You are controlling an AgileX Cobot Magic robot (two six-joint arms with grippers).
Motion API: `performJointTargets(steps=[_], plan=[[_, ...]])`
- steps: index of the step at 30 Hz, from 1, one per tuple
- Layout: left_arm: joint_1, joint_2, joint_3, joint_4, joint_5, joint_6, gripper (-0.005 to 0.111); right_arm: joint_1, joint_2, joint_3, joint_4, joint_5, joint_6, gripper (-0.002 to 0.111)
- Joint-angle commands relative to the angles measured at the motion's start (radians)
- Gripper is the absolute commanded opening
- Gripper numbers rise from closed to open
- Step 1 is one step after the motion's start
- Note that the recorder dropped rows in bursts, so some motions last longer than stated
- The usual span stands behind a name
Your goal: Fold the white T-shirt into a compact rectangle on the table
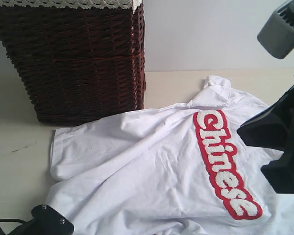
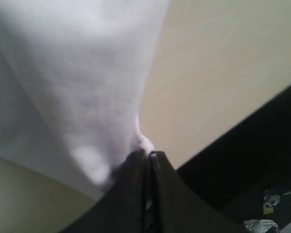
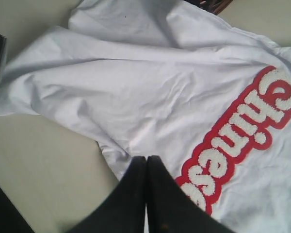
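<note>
The white T-shirt (image 1: pixel 152 166) lies crumpled and spread over the table (image 1: pixel 14 147), with its red-outlined "Chinese" lettering (image 1: pixel 225 164) facing up. In the left wrist view my left gripper (image 2: pixel 148 154) is shut on a bunched edge of the shirt (image 2: pixel 77 87), and the cloth rises from its tips. Its black body (image 1: pixel 46 220) shows at the shirt's near left corner. My right gripper (image 3: pixel 146 158) is shut, with its tips over the shirt's edge beside the end of the lettering (image 3: pixel 233 145). Whether cloth is pinched there I cannot tell. Its dark body (image 1: pixel 277 142) covers the shirt's right side.
A tall dark wicker basket (image 1: pixel 73 58) with a white lace liner stands at the back left, touching the shirt's far edge. Bare tabletop (image 3: pixel 43 165) shows beside the right gripper. A grey rounded part of my right arm hangs at the upper right.
</note>
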Motion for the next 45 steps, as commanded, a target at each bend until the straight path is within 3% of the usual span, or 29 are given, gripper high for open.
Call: performJointTargets(steps=[1, 5, 10, 13, 17, 23, 25, 28, 30, 32, 35, 41, 45], plan=[[-0.057, -0.137, 0.005, -0.023, 0.033, -0.02, 0.0, 0.002, -0.004, 0.004, -0.005, -0.003, 0.0, 0.0], [-0.078, -0.258, 0.005, -0.017, 0.061, -0.035, 0.0, 0.002, -0.004, 0.004, -0.005, -0.003, 0.0, 0.0], [-0.078, -0.386, 0.005, -0.002, -0.016, -0.083, 0.0, 0.002, -0.002, 0.015, -0.016, -0.017, -0.017, 0.0], [-0.081, -0.473, -0.003, -0.072, 0.008, 0.01, 0.002, 0.002, 0.002, 0.035, -0.04, -0.029, -0.014, 0.0], [-0.081, -0.589, -0.005, -0.177, 0.005, 0.138, 0.016, 0.002, 0.017, 0.042, -0.058, -0.04, 0.0, 0.0], [-0.078, -0.634, -0.005, -0.059, 0.015, 0.047, 0.049, 0.002, 0.018, 0.042, -0.058, -0.047, 0.0, 0.0], [-0.078, -0.628, -0.005, 0.012, 0.003, -0.011, 0.053, 0.002, 0.018, 0.042, -0.069, -0.045, 0.0, 0.0], [-0.07, -0.628, -0.005, 0.233, -0.16, -0.251, 0.05, 0.002, 0.024, 0.042, -0.163, -0.061, 0.08, 0.0], [-0.044, -0.621, 0.004, 0.395, -0.325, -0.483, 0.042, 0.002, 0.049, 0.042, -0.336, -0.053, 0.27, 0.0], [0.0, -0.597, 0.005, 0.498, -0.424, -0.614, 0.03, 0.0, 0.093, 0.042, -0.502, -0.001, 0.438, 0.0], [0.09, -0.516, 0.005, 0.561, -0.499, -0.654, 0.004, -0.022, 0.17, 0.042, -0.605, 0.032, 0.523, 0.0], [0.295, -0.256, 0.005, 0.57, -0.576, -0.644, 0.0, -0.227, 0.313, 0.042, -0.425, -0.098, 0.361, 0.0], [0.346, -0.074, -0.019, 0.57, -0.598, -0.609, 0.0, -0.42, 0.368, 0.028, -0.227, -0.157, 0.174, 0.0]])
